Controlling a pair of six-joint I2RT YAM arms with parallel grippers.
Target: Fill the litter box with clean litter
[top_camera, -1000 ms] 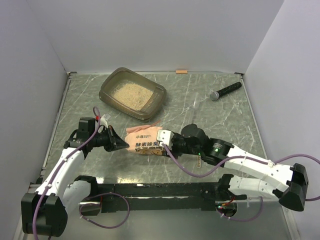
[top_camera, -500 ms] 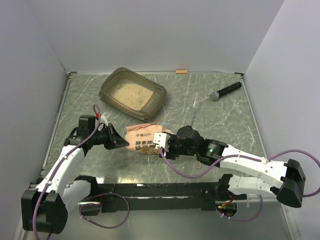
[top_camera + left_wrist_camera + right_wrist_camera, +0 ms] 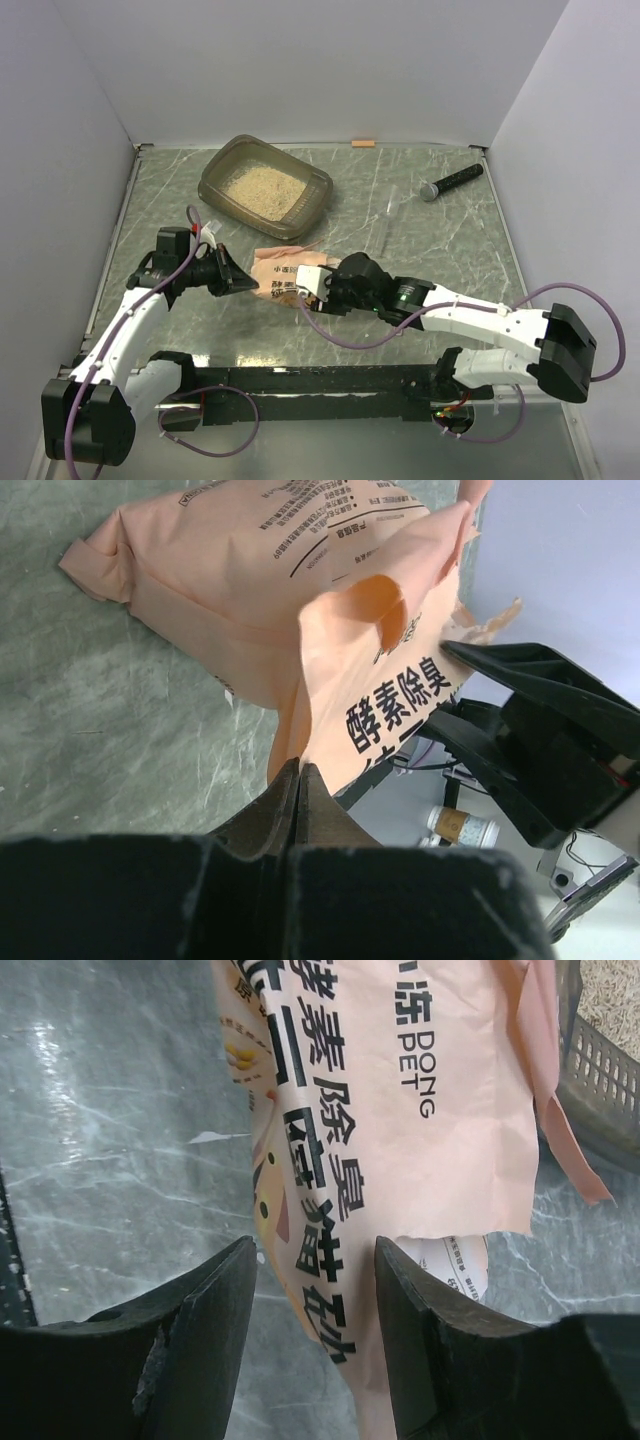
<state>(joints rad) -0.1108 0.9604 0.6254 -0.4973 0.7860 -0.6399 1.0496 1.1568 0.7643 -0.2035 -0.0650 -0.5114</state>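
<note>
Jaws pinching crinkly orange-pink plastic pouch (image 3: 285,275) on your left gripper (image 3: 300,775); spread right gripper (image 3: 315,1250) is sliding onto it for pouring.

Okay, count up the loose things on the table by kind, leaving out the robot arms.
Litter box: 1
Litter bag: 1
Microphone: 1
Orange tab: 1
Clear plastic object: 1
Total: 5
</note>
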